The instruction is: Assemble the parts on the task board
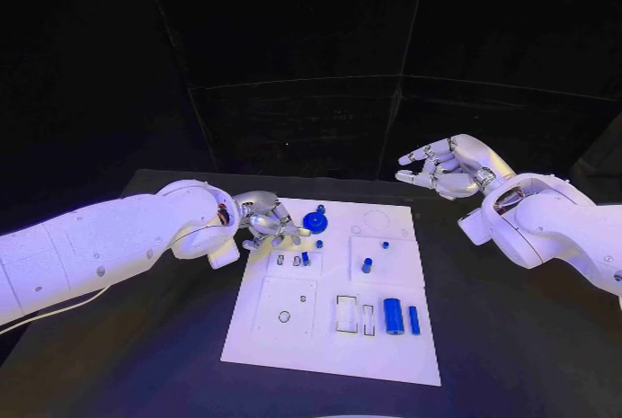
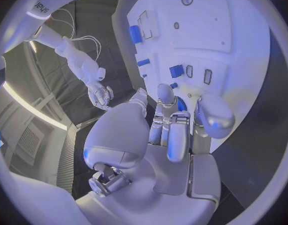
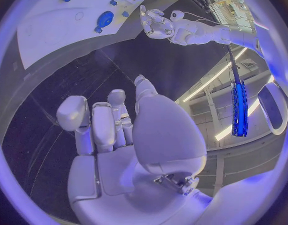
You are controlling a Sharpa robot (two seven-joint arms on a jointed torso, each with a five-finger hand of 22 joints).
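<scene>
The white task board lies in the middle of the black bench, blue parts scattered across it: a round blue disc near its far edge, a blue cylinder and a slimmer blue bar toward the near right. The left robot hand hangs over the board's far left corner just beside the disc, fingers curled downward, gripping nothing I can make out. The right robot hand is raised off the board beyond its far right corner, fingers loosely apart and empty.
</scene>
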